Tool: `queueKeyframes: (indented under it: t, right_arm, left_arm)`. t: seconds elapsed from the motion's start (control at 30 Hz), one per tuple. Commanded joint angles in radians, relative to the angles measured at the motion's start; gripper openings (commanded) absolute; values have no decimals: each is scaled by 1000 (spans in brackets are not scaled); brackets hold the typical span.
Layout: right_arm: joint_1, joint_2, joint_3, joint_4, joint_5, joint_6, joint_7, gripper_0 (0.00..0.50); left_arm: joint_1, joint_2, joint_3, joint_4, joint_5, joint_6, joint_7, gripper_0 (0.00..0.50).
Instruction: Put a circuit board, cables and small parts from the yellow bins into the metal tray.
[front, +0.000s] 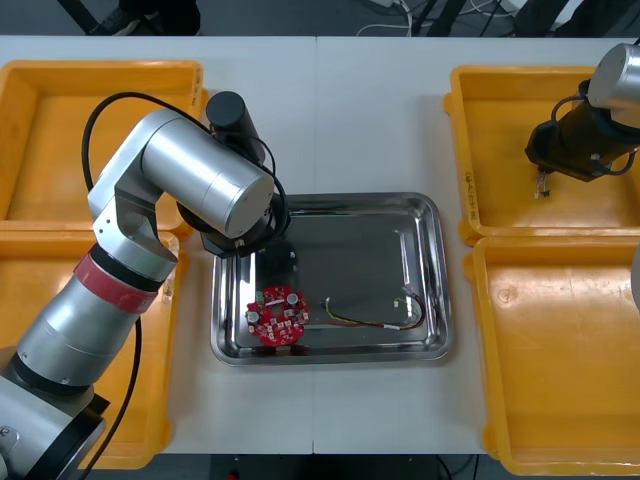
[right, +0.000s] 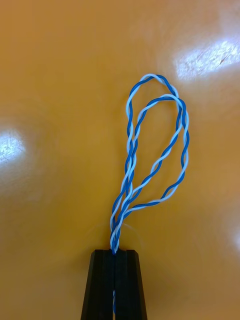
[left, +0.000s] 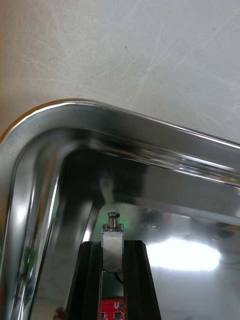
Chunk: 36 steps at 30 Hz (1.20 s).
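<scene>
Risk. The left tool (left: 112, 246) is clamped on a small metal part (left: 112, 234) just inside the far-left corner of the metal tray (left: 125, 122). If the part is let go from a height, it may bounce on the shiny floor, strike the corner wall, or land on the circuit board (front: 276, 316) at the tray's near-left. The right tool (right: 116, 254) pinches a twisted blue and white cable (right: 150, 160) by its gathered strands. The free loops may slip out or catch on the wall of the far-right yellow bin (front: 500, 100) during transfer.

Pose. The left arm reaches in from the left edge of the worktop (front: 380, 120), elbow bent and wrist turned down. The right arm hangs wrist-down over the far-right bin. A red and yellow cable (front: 380, 318) lies along the tray's near edge.
</scene>
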Motion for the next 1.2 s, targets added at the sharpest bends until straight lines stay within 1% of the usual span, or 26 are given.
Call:
queueKeyframes:
  t: [0.03,0.27,0.5,0.57,0.6,0.63,0.67,0.73,0.77,0.83,0.9,0.97,1.1,1.2]
  right_arm:
    - [-47,-2,3,-95,19,55,-16,0]
    - [-47,-8,-10,-185,20,170,7,0]
    - [-47,-8,-13,-331,22,364,35,0]
    - [-47,-8,-13,-371,23,414,42,0]
    - [-46,-8,-16,-400,23,450,47,0]
    - [-47,-8,-19,-431,23,489,52,0]
    - [-46,-8,-20,-443,23,508,55,0]
    - [-46,-8,-30,-495,19,585,61,0]
    - [-46,-8,-30,-511,19,603,62,0]
    - [-27,-6,-30,-583,13,672,67,0]
    - [-4,-6,-27,-647,5,715,70,0]
    - [26,-2,-25,-728,-15,719,73,0]
    - [62,-2,-19,-825,-73,719,75,0]
    - [80,2,-11,-894,-125,719,78,0]
  left_arm:
    - [12,-24,-13,9,-17,-33,-55,0]
    - [36,-24,-13,14,-30,-63,-66,0]
    - [53,-24,-13,14,-39,-77,-72,2]
    - [53,-25,-13,14,-40,-79,-74,11]
    - [55,-24,-13,14,-39,-77,-75,33]
    - [55,-24,-13,14,-39,-77,-75,79]
    - [55,-24,-13,14,-40,-77,-75,109]
    - [55,-24,-13,14,-39,-77,-75,242]
    - [55,-24,-13,14,-39,-77,-75,277]
    - [55,-25,-13,12,-39,-77,-77,417]
    - [55,-25,-13,11,-39,-77,-78,492]
    - [55,-24,-13,7,-37,-76,-81,500]
    - [55,-24,-11,-9,-33,-66,-83,500]
    - [55,-24,0,-37,-25,-40,-83,500]
